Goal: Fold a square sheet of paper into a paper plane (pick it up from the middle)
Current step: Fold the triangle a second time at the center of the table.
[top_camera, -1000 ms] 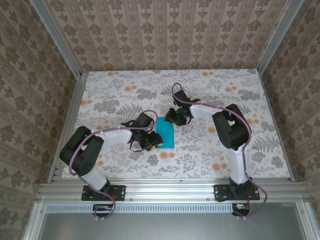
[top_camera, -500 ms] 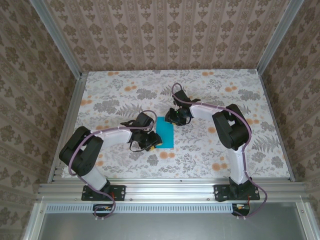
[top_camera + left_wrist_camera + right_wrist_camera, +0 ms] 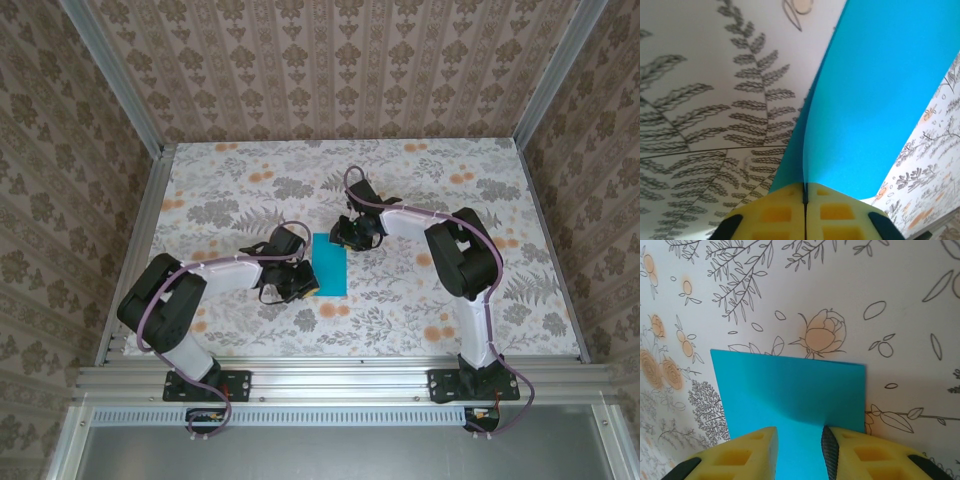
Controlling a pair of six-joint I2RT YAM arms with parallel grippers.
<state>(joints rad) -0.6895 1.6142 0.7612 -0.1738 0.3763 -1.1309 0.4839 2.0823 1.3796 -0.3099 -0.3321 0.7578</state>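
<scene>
Jaws, left gripper: clamped on square sheet of paper edge — right gripper jaws apart over sheet.

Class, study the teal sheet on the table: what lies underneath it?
The floral table shows around the square sheet of paper, so the sheet lies on that. The patch directly beneath is covered, so nothing more can be told.

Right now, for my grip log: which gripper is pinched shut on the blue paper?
The left gripper: its yellow pads meet on an edge of the square sheet of paper. The right gripper holds its pads apart over it.
</scene>
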